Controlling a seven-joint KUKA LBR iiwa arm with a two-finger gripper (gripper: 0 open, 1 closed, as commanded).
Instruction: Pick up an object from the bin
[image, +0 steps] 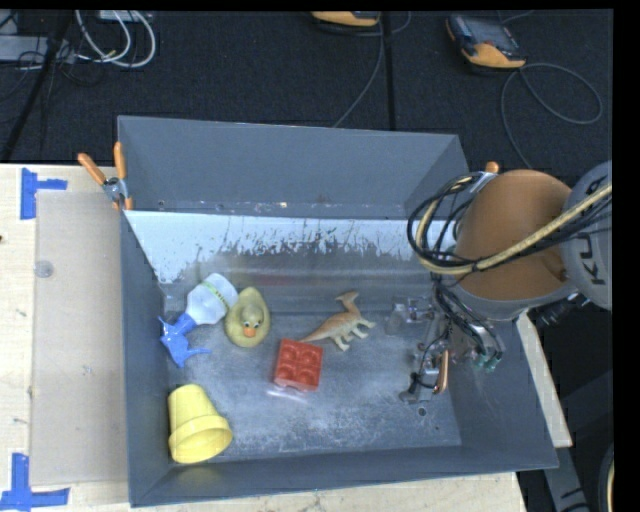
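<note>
My gripper (430, 378) hangs low over the bare floor at the right side of the bin, with no thing under it. The nearest loose thing is a tan toy dinosaur (343, 320), lying to its left near the middle of the bin. A red toy brick (299, 364) lies a little further left, toward the front. Both are well apart from the gripper.
A yellow rubber duck (247, 318), a pale white-and-blue piece (211, 300) and a blue spiky toy (180, 340) lie together at the left. A yellow cup (197, 425) lies on its side in the front left corner. The arm's orange cover and cables hang above the right wall.
</note>
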